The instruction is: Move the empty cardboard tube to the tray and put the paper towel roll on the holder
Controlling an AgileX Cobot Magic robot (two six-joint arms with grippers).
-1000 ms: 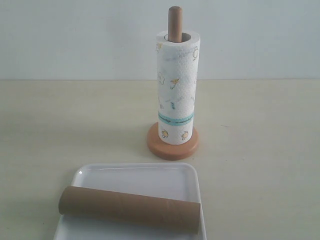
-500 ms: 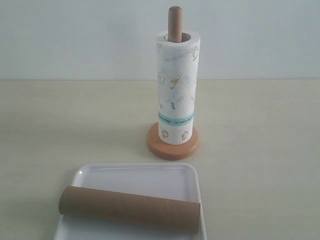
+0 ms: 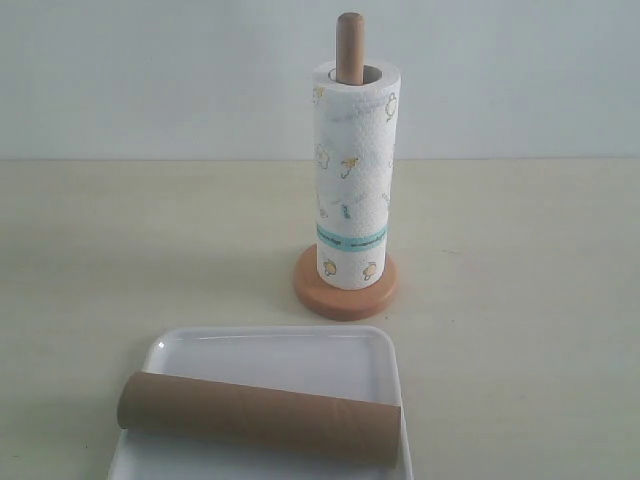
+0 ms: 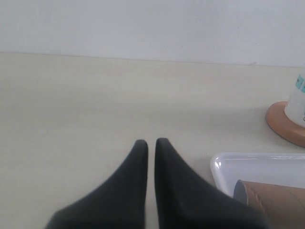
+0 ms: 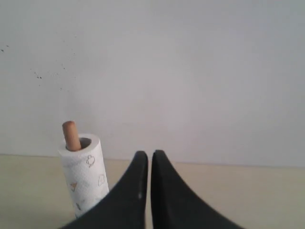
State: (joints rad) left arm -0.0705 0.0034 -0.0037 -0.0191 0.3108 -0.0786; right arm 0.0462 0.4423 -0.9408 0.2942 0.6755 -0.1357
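Note:
The paper towel roll (image 3: 353, 180) stands upright on the wooden holder (image 3: 345, 292), with the rod's round top (image 3: 350, 45) poking out of its core. The empty cardboard tube (image 3: 260, 416) lies on its side across the white tray (image 3: 270, 350) at the front. Neither gripper shows in the exterior view. My left gripper (image 4: 151, 143) is shut and holds nothing, over bare table beside the tray (image 4: 252, 164) and the tube's open end (image 4: 271, 202). My right gripper (image 5: 148, 155) is shut and holds nothing, away from the roll (image 5: 83, 174).
The pale table (image 3: 520, 260) runs back to a white wall (image 3: 150, 80). The holder's base (image 4: 286, 125) shows at the edge of the left wrist view.

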